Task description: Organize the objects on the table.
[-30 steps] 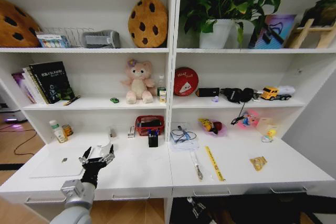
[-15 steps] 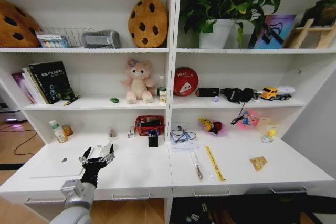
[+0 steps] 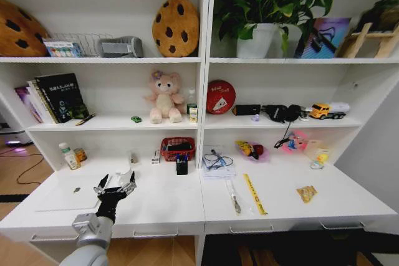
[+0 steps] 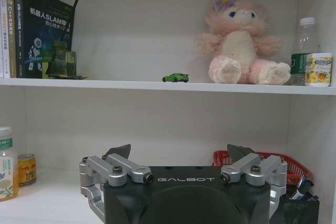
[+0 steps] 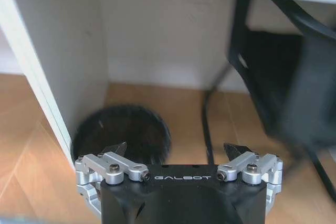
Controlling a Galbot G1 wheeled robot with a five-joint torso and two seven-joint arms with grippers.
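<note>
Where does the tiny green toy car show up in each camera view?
Head view: the tiny green toy car sits on the middle shelf, just to the viewer's left of the pink teddy bear.
Left wrist view: the car stands on the shelf board above the left end effector, beside the bear.
Right wrist view: not in it.
Shared landmark: the pink teddy bear.

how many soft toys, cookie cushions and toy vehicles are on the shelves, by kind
Soft toys: 1, the pink teddy bear.
Cookie cushions: 2, one above the bear, one at the far left.
Toy vehicles: 2, the green toy car and the yellow truck.
Total: 5
</note>
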